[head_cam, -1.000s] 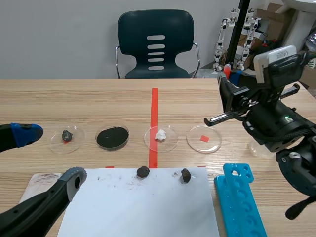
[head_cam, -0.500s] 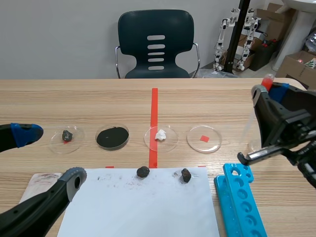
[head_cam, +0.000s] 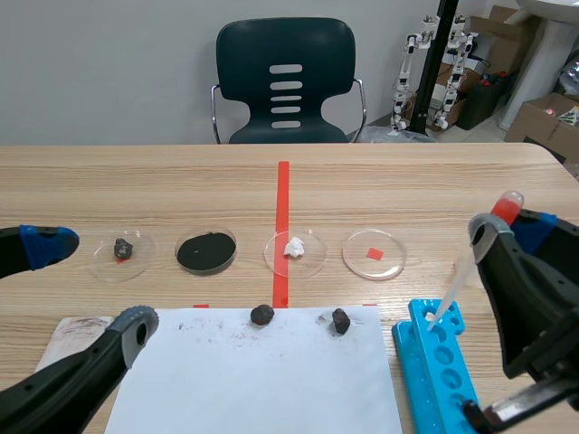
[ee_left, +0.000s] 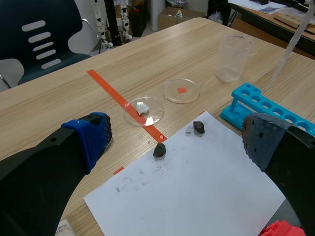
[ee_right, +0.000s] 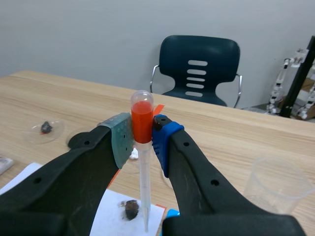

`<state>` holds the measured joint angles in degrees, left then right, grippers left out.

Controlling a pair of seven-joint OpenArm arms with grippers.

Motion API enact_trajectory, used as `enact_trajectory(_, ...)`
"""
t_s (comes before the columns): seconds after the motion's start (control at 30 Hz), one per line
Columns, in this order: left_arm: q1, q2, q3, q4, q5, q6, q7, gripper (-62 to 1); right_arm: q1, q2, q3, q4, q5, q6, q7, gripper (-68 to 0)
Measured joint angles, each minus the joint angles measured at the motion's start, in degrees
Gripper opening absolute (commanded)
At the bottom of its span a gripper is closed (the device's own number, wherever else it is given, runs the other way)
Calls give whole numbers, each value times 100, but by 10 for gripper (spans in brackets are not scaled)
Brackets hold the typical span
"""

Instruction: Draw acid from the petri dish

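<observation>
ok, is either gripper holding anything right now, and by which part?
Right gripper holds the pipette by its red bulb, pinched between the pads. Left gripper is open, holding nothing.

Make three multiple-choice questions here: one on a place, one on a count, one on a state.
1. Where does the small white lump lie? A) in the clear round petri dish on the orange-red tape line B) on the blue rack C) in the clear plastic beaker
2. How many dark rock lumps sit on the white paper sheet? A) one B) two C) four
3. The right gripper is: A) open B) shut on nothing C) shut on the red-bulbed clear pipette
Answers: 1 A, the lump sits inside that dish; 2 B, two lie near its far edge; 3 C, both pads press the bulb.
</observation>
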<state>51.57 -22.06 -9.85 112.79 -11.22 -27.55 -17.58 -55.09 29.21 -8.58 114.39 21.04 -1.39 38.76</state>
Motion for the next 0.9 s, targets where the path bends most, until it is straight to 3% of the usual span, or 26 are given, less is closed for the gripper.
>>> enact_trajectory(0.2,0,0,0,0,0,0,0,-50,-219,0,0,0,0,170,22,-569)
enact_trajectory(0.9,0,0,0,0,0,0,0,-50,-240,0,0,0,0,157,20,-569)
